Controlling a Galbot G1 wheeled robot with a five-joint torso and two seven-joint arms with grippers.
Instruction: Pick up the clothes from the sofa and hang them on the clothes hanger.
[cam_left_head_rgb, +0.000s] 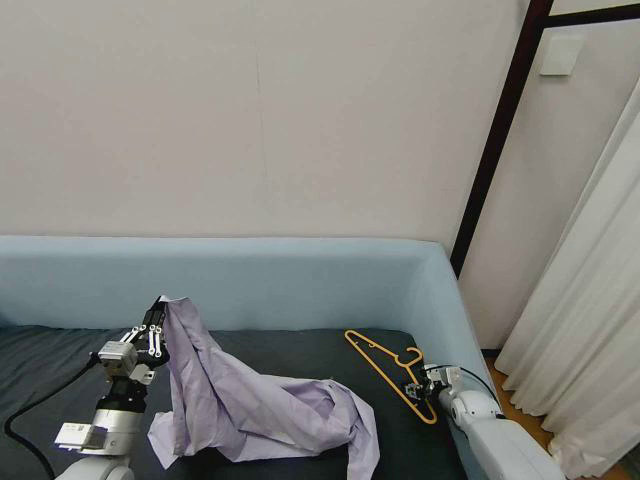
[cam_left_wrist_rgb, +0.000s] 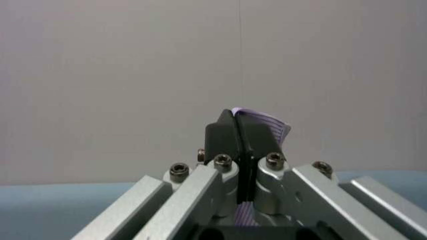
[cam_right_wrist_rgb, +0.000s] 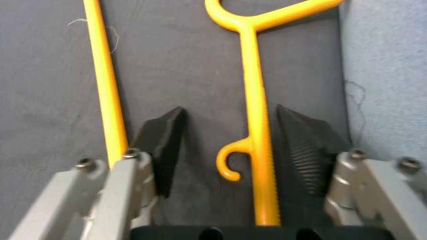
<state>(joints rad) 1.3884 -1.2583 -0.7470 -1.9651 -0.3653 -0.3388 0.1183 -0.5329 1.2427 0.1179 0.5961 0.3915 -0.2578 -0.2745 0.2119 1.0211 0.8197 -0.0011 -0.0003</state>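
A pale lilac shirt (cam_left_head_rgb: 262, 408) lies spread on the dark sofa seat (cam_left_head_rgb: 300, 350), one corner lifted up at the left. My left gripper (cam_left_head_rgb: 157, 325) is shut on that raised corner; the lilac fabric (cam_left_wrist_rgb: 267, 121) sticks out between the closed black pads (cam_left_wrist_rgb: 227, 135). An orange clothes hanger (cam_left_head_rgb: 385, 365) lies flat on the seat near the right armrest. My right gripper (cam_right_wrist_rgb: 230, 142) is open and lowered over it, with one orange hanger bar (cam_right_wrist_rgb: 257, 130) running between the black fingers (cam_right_wrist_rgb: 163, 145) and the other bar just outside them. In the head view the right gripper (cam_left_head_rgb: 417, 390) sits near the hanger's hook.
The light blue sofa back (cam_left_head_rgb: 250, 280) runs across the view, and the right armrest (cam_left_head_rgb: 450, 330) stands just beside the hanger. A dark door frame (cam_left_head_rgb: 495, 140) and a white curtain (cam_left_head_rgb: 590, 340) are to the right of the sofa.
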